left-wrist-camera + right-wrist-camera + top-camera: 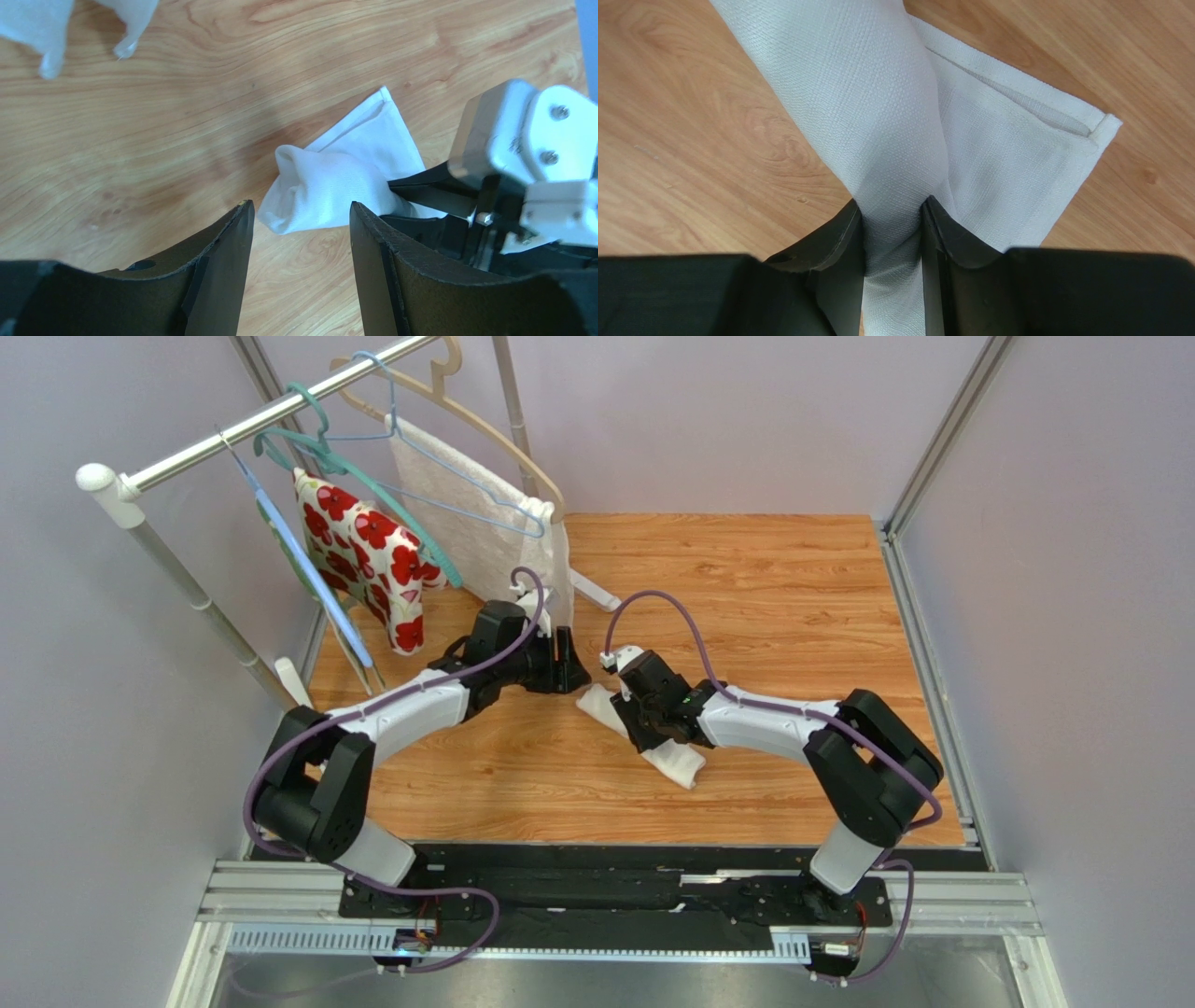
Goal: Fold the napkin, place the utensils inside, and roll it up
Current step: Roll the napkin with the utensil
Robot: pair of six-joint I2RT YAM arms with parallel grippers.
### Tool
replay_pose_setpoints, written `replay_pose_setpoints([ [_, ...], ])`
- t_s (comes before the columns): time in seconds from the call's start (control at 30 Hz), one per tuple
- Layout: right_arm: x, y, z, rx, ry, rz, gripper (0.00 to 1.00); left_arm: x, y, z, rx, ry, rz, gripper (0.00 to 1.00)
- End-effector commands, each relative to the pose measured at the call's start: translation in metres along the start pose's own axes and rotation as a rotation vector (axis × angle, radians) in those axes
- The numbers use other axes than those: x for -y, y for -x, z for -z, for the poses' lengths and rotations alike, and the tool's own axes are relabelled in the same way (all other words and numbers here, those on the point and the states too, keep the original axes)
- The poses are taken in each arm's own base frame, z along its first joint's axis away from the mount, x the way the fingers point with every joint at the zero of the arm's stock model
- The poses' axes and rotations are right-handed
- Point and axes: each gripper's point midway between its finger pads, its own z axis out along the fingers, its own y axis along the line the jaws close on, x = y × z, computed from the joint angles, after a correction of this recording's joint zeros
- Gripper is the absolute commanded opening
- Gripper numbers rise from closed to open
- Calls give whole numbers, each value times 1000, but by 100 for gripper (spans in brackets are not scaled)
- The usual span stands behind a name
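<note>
The off-white napkin (680, 756) lies rolled and bunched on the wooden table, partly under my right arm. My right gripper (648, 717) is shut on a rolled part of the napkin (878, 119), with the cloth pinched between its fingers (836, 238). A flat hemmed layer (1025, 147) spreads to the right beneath the roll. My left gripper (572, 667) is open and empty, just left of the napkin's end (323, 189). The right gripper's fingers (435, 190) show beside the cloth in the left wrist view. The utensils are hidden or out of view.
A clothes rail (253, 423) stands at the back left with hangers, a red-flowered cloth (368, 553) and a textured white cloth (470, 518). Grey walls enclose the table (786, 602) on three sides.
</note>
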Motion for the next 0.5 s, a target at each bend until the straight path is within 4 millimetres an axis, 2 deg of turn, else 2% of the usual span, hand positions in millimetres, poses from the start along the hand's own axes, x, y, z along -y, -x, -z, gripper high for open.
replay_pose_setpoints([
  [0.0,-35,-47,8,-191,254,-60,27,-15,-13,9,2,62,-11,61],
  [0.03,-42,-43,12,-191,312,-73,27,-13,-13,11,7,48,-14,61],
  [0.23,-45,-28,22,-193,467,-164,26,2,-22,14,22,-62,-34,61],
  [0.37,-39,-19,19,-210,518,-215,25,7,-24,15,43,-103,-31,61],
  [0.47,-37,-23,16,-249,547,-246,25,6,-27,14,50,-110,-28,61],
])
